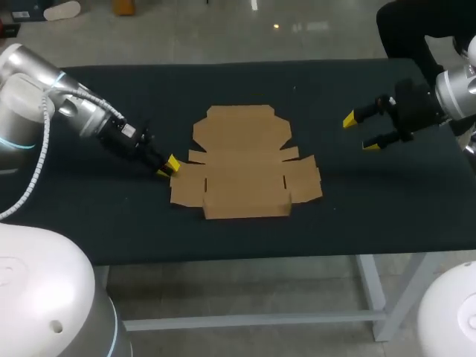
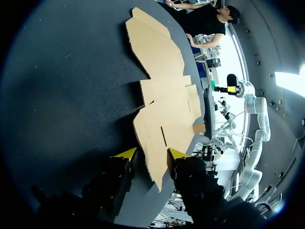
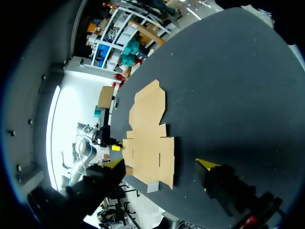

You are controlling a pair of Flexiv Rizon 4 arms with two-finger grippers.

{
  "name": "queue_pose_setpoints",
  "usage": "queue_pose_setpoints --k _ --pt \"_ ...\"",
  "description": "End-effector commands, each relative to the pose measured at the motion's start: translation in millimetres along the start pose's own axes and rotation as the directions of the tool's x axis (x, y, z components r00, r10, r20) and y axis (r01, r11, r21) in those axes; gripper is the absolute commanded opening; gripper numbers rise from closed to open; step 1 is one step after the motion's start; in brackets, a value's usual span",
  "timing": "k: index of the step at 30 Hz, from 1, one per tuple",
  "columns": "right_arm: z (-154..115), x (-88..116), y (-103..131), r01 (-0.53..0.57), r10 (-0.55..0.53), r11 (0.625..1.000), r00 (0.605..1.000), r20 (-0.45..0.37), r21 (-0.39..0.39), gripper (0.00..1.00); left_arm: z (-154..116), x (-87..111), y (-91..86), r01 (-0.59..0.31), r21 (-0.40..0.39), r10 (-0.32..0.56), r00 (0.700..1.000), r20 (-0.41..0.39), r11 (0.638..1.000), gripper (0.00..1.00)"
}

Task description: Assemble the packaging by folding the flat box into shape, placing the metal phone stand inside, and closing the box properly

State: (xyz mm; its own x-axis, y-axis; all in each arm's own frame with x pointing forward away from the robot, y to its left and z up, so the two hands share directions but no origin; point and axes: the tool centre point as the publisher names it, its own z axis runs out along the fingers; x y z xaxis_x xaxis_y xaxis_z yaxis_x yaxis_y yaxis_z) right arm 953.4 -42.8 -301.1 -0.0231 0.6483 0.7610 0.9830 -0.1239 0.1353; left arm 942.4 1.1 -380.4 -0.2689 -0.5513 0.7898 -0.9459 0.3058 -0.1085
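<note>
Left gripper (image 1: 167, 167), jaws apart, at notched edge of flat tan cardboard box (image 1: 245, 167); right gripper (image 1: 359, 132) likewise apart

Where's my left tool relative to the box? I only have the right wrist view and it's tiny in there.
Observer: The left tool is at the left edge of the box, low over the table.
Operator: Is it gripping the cardboard?
Observer: No. The left wrist view shows its fingers open with a corner of the box between them. I can't tell whether they touch it.
Operator: Is the stand anywhere near?
Observer: No stand shows in any view. In the head view, the box is the only thing lying on the table.
</note>
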Motion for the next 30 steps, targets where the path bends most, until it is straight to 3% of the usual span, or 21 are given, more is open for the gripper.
queue_pose_setpoints --k 1,6,11,15,17,21,23,26,27,28,30 --pt "-1 -1 0 0.002 -0.002 1.0 1.0 -0.005 0.001 1.0 -5 8.1 -6.7 -0.01 -0.027 0.011 0.999 0.037 1.0 1.0" --pt "-1 -1 0 0.002 -0.002 1.0 1.0 -0.005 0.001 1.0 -4 1.5 -20.0 -0.032 -0.089 0.036 0.998 0.042 0.996 1.0" --pt "-1 -1 0 0.002 -0.002 1.0 1.0 -0.005 0.001 1.0 -1 -4.9 -26.4 -0.039 -0.085 0.045 0.997 0.065 0.996 1.0" --pt "-1 -1 0 0.002 -0.002 1.0 1.0 -0.005 0.001 1.0 1 -9.0 -28.0 -0.06 -0.08 0.065 0.996 0.065 0.995 0.83" --pt "-1 -1 0 0.002 -0.002 1.0 1.0 -0.005 0.001 1.0 4 -9.7 -25.1 -0.063 -0.067 0.067 0.995 0.068 0.996 0.51" --pt "-1 -1 0 0.002 -0.002 1.0 1.0 -0.005 0.001 1.0 8 -8.7 -19.1 -0.068 -0.046 0.071 0.995 0.074 0.997 0.42" --pt "-1 -1 0 0.002 -0.002 1.0 1.0 -0.005 0.001 1.0 9 -8.2 -18.2 -0.065 -0.032 0.068 0.995 0.078 0.997 0.33" --pt "-1 -1 0 0.002 -0.002 1.0 1.0 -0.005 0.001 1.0 12 -8.2 -16.8 -0.048 -0.013 0.049 0.995 0.091 0.999 0.31" --pt "-1 -1 0 0.002 -0.002 1.0 1.0 -0.005 0.001 1.0 13 -8.4 -16.2 -0.044 -0.006 0.044 0.994 0.098 0.999 0.11" --pt "-1 -1 0 0.002 -0.002 1.0 1.0 -0.005 0.001 1.0 13 -8.4 -15.6 -0.045 -0.002 0.045 0.995 0.094 0.999 0.0" --pt "-1 -1 0 0.002 -0.002 1.0 1.0 -0.005 0.001 1.0 15 -6.5 -12.4 -0.036 0.035 0.032 0.992 0.121 0.999 0.0"
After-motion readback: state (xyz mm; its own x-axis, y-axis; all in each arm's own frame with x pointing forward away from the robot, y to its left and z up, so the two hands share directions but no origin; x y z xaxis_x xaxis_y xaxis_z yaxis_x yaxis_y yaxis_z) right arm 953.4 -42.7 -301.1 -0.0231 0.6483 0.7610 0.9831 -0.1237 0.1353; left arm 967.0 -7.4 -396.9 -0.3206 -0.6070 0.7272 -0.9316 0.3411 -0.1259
